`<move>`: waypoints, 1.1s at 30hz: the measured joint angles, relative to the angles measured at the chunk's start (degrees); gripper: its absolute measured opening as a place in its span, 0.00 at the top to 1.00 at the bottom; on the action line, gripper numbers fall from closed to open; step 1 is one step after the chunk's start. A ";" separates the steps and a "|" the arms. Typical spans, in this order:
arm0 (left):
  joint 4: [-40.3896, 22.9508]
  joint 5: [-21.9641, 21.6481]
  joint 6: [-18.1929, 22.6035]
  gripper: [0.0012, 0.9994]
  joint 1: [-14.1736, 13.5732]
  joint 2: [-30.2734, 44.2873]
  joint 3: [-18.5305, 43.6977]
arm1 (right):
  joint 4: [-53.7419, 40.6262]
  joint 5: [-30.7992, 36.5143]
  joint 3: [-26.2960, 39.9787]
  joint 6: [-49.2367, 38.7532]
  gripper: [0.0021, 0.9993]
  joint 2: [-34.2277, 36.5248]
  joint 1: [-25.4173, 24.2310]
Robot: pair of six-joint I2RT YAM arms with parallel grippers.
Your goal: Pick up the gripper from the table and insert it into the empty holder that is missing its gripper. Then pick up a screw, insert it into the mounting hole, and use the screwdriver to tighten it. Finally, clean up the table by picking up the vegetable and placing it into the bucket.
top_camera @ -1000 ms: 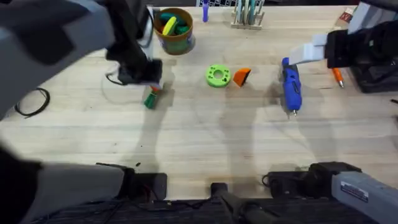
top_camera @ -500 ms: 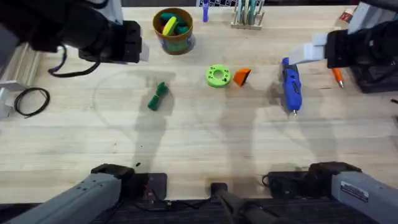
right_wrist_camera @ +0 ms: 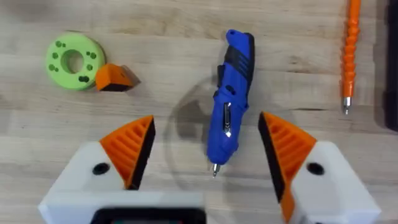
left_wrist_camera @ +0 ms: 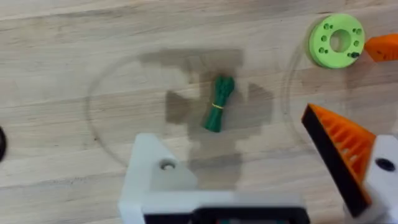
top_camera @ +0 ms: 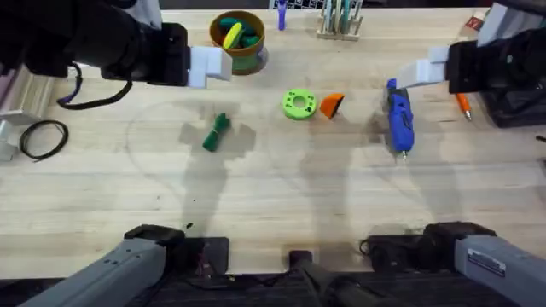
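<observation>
My left tool (left_wrist_camera: 261, 168) hangs spread wide, one white holder (left_wrist_camera: 155, 174) bare. The orange gripper (top_camera: 331, 105) lies on the table (top_camera: 281, 205) beside the green disc (top_camera: 299, 104). My right tool (right_wrist_camera: 205, 146), open astride the screwdriver (right_wrist_camera: 229, 99), should pinch it squarely.

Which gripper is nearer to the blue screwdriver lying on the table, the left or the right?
The right. The right gripper hangs open just above the screwdriver, one finger to each side of it. The left gripper is far across the table, beside the bucket.
</observation>
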 joint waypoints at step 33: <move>-0.82 -3.82 0.04 0.01 0.00 0.00 0.00 | 0.00 0.00 0.00 0.00 0.01 0.00 0.00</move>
